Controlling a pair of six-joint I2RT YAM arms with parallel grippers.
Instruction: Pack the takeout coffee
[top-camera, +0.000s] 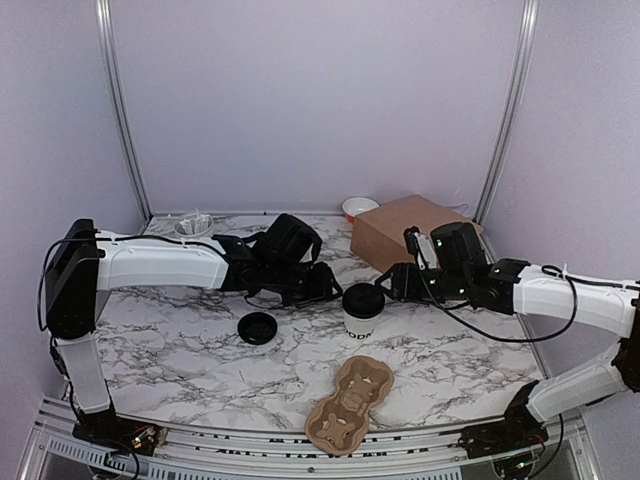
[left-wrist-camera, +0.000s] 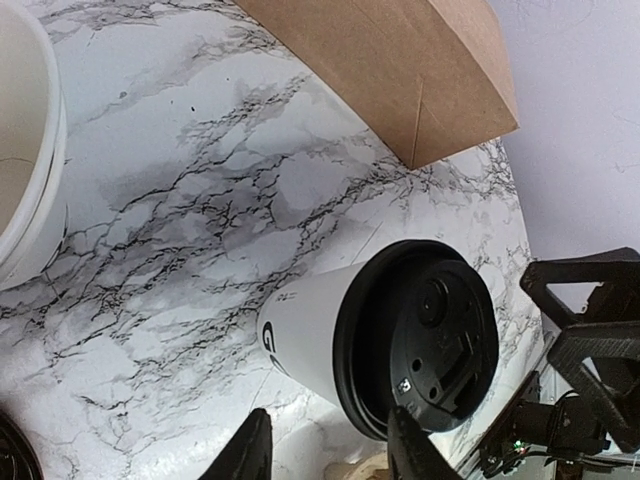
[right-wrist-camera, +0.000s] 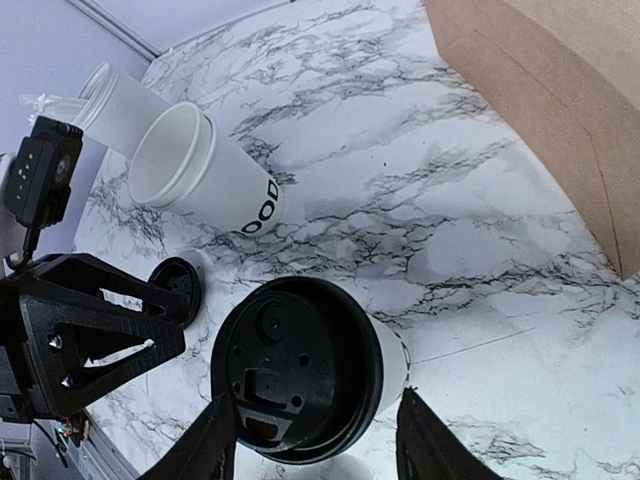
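Observation:
The takeout coffee (top-camera: 362, 310) is a white paper cup with black lettering and a black lid, standing upright mid-table. It shows in the left wrist view (left-wrist-camera: 400, 340) and in the right wrist view (right-wrist-camera: 300, 370). My left gripper (top-camera: 322, 285) is just left of the cup; in its own view (left-wrist-camera: 325, 452) its jaws are open and empty, short of the cup. My right gripper (top-camera: 393, 283) is just right of the cup; in its own view (right-wrist-camera: 318, 448) its jaws are open, wide on either side of the lid, not touching it.
A brown cardboard drink carrier (top-camera: 350, 403) lies near the front edge. A loose black lid (top-camera: 258, 327) lies left of the cup. A brown box (top-camera: 410, 232) and a small white bowl (top-camera: 359, 207) are at the back right. Stacked white cups (right-wrist-camera: 205, 170) stand upright.

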